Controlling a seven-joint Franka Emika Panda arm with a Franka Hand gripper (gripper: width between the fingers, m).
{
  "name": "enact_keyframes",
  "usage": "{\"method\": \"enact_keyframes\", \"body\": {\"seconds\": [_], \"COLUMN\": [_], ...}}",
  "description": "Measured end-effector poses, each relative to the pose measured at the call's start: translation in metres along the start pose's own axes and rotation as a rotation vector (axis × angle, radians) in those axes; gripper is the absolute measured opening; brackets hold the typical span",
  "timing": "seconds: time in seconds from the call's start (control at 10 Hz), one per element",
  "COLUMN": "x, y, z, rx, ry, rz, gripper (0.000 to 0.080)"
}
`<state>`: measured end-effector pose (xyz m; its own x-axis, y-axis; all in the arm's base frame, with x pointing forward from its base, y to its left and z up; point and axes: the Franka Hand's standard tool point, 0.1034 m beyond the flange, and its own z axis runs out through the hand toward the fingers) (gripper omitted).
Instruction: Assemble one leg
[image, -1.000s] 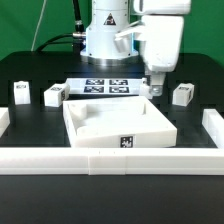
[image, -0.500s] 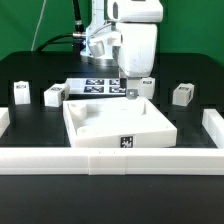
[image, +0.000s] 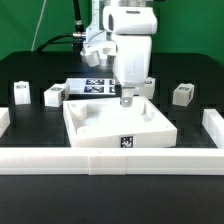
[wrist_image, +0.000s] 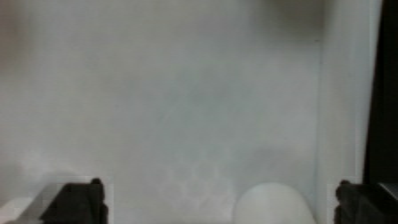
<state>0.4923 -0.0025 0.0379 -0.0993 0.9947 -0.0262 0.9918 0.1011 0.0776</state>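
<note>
We see gripper (image: 127, 98) wide open, empty, over tray (image: 95, 138); we should centre jaws squarely astride chosen leg (image: 182, 94) before closing.

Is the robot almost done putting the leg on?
Not yet. Done: nothing looks fitted; pegs like this leg stand loose beside the tray. In hand: nothing, the tool hangs open and empty over the tray. Left: pick up a leg and fit it.
</note>
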Motion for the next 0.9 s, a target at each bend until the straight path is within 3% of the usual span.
{"method": "enact_keyframes", "body": {"seconds": [0.3,0.6,0.9], "x": [-0.013,-0.01,-0.007], "y": [-0.013,-0.023,-0.026], "z": [0.006,0.021,0.027], "rx": [0.013,0.039,0.043], "ry": [0.002,0.011,0.016], "rz": [0.028,0.029,0.037], "gripper": [0.065,0.065,0.065]}}
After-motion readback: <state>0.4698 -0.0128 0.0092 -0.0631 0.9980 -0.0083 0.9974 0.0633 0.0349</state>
